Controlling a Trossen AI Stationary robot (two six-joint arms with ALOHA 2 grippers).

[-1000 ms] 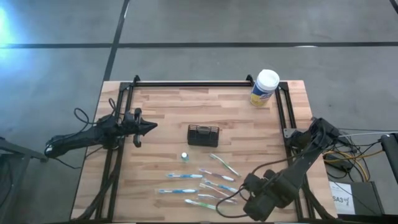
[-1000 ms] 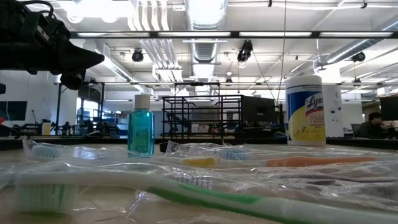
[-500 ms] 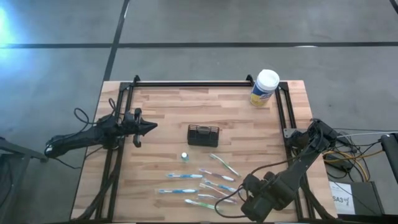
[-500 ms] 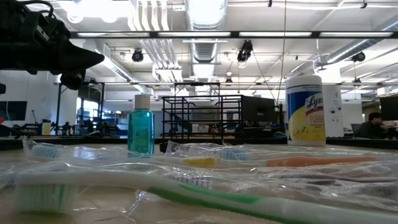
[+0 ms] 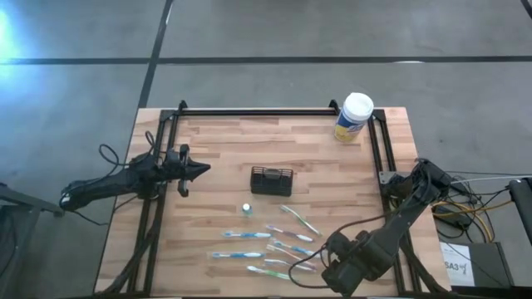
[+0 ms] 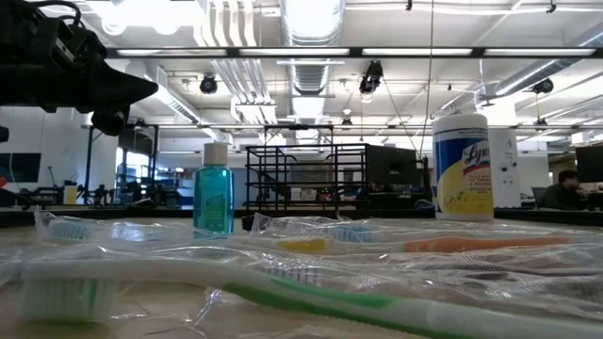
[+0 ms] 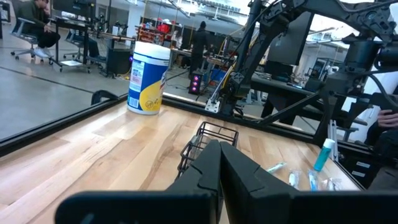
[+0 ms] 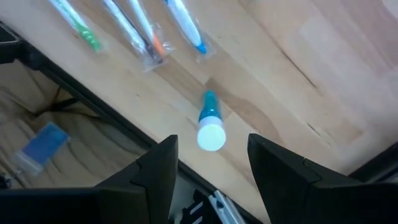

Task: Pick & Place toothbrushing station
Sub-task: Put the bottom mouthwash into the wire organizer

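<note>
Nothing put away yet — black mesh holder (image 5: 272,179) empty in the middle of the tabletop (image 5: 224,141), toothbrushes (image 5: 274,246) all lying flat just in front of it, small blue bottle (image 5: 247,208) standing close by. Right gripper (image 5: 326,264) near the brushes, jaws partly open, holding nothing. Left gripper (image 5: 199,169) off beside the holder — jaws shut, empty.

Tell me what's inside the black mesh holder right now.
Nothing shows inside the black mesh holder from above; it looks empty. The wrapped toothbrushes and small teal bottle lie on the table in front. Its floor is too dark to check.
</note>
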